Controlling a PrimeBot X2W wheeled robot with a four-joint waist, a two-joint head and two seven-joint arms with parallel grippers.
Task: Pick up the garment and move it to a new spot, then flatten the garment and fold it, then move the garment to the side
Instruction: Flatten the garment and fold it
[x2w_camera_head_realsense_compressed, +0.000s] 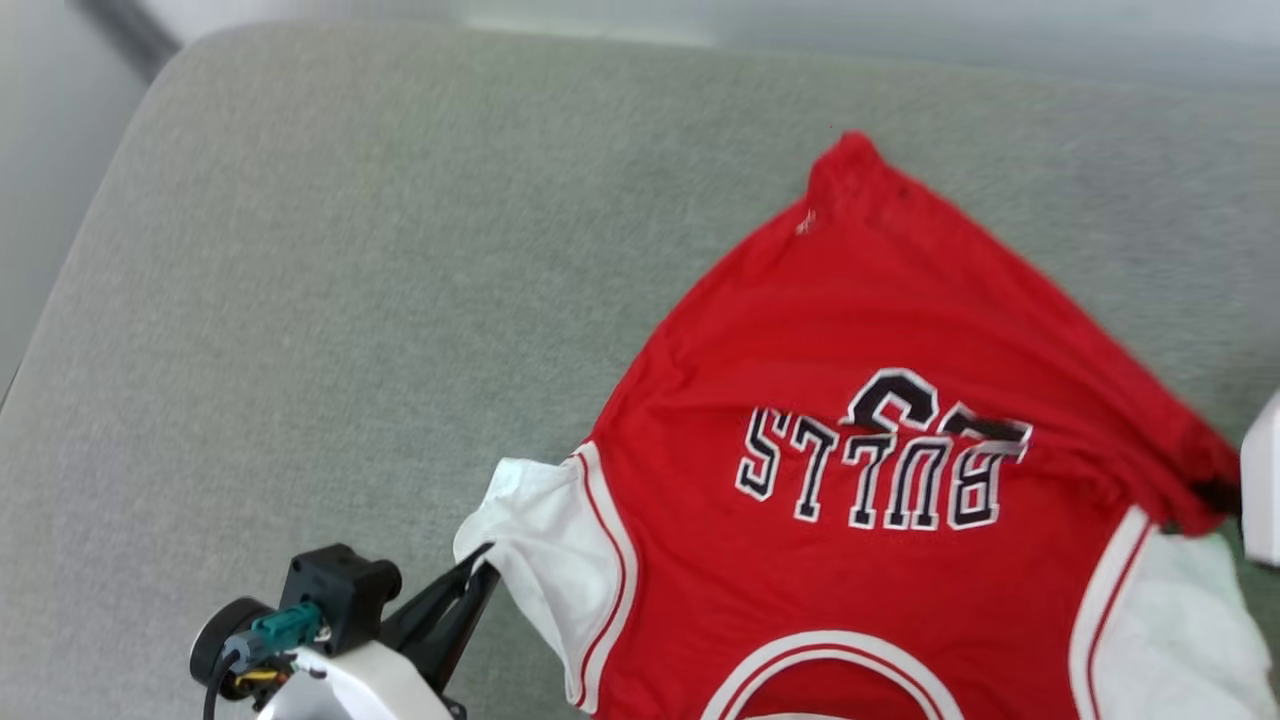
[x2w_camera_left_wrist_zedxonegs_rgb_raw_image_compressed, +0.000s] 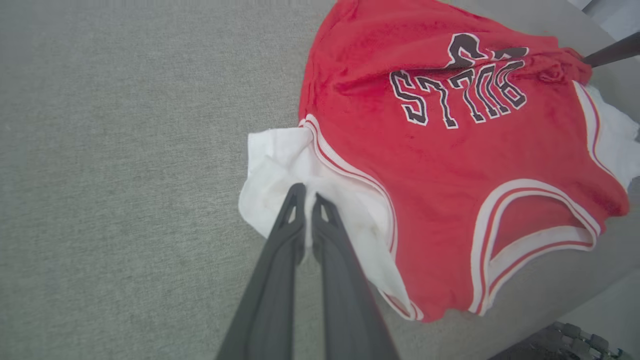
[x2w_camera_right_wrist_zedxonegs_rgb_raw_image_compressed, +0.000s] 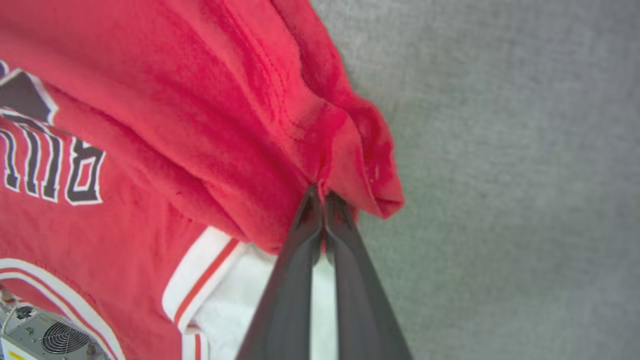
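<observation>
The garment (x2w_camera_head_realsense_compressed: 860, 340) is a red jersey with white sleeves and a black-and-white print, lying print up on the grey cushion, collar toward me. My left gripper (x2w_camera_head_realsense_compressed: 478, 572) is shut on the white sleeve at the garment's left; in the left wrist view its fingers (x2w_camera_left_wrist_zedxonegs_rgb_raw_image_compressed: 306, 197) pinch that sleeve (x2w_camera_left_wrist_zedxonegs_rgb_raw_image_compressed: 280, 160). My right gripper (x2w_camera_right_wrist_zedxonegs_rgb_raw_image_compressed: 320, 192) is shut on a bunched red fold (x2w_camera_right_wrist_zedxonegs_rgb_raw_image_compressed: 360, 150) of the garment's right edge, above the other white sleeve (x2w_camera_right_wrist_zedxonegs_rgb_raw_image_compressed: 225, 305). In the head view that pinched spot (x2w_camera_head_realsense_compressed: 1215, 495) sits at the far right.
The grey cushion (x2w_camera_head_realsense_compressed: 350, 300) spreads wide to the left and behind the garment. Its rounded far-left corner (x2w_camera_head_realsense_compressed: 170, 70) meets a pale floor. A white arm part (x2w_camera_head_realsense_compressed: 1262, 490) stands at the right edge. A grey fan unit (x2w_camera_right_wrist_zedxonegs_rgb_raw_image_compressed: 45, 337) shows below the right wrist.
</observation>
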